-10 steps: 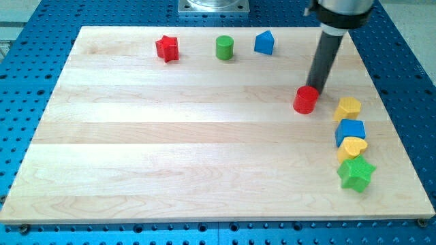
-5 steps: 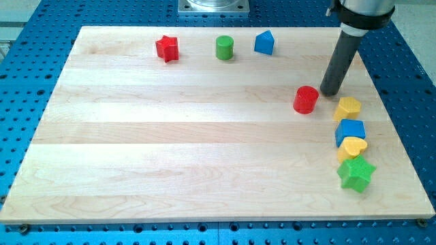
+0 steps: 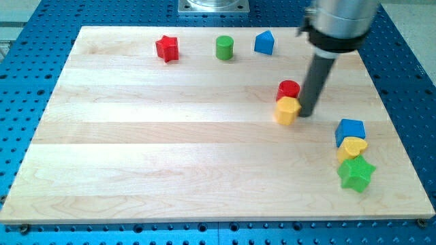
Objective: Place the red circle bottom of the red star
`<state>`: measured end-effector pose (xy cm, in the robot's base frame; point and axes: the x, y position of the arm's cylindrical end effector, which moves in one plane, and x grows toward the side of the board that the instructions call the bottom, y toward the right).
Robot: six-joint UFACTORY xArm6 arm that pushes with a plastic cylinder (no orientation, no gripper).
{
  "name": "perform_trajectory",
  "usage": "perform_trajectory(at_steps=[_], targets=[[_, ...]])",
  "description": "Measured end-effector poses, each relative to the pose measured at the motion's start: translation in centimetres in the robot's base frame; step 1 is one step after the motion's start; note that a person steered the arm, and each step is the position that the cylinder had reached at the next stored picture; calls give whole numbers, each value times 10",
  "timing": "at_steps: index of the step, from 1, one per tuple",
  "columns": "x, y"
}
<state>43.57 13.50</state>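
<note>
While upright just left of my tip [image 3: 306,113], red circle [image 3: 288,90] touches yellow block [image 3: 287,109]; bare rod, pinching nothing.

We see a red circle [image 3: 289,89], red star [image 3: 167,47], green cylinder [image 3: 224,47] and blue block [image 3: 264,43]. The board [image 3: 136,150] is pale wood on a blue perforated table [image 3: 41,20].

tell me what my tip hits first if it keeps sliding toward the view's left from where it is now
Most likely the yellow block, which lies right against my tip on its left side. The red circle sits just above that block, touching it, and would probably be nudged along too.
</note>
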Motion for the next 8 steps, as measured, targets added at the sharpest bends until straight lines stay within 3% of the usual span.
perform_trajectory(at_steps=[1, 3, 6, 7, 8], targets=[[-11, -3], [-18, -70], [-37, 28], [-91, -73], [-106, -119]])
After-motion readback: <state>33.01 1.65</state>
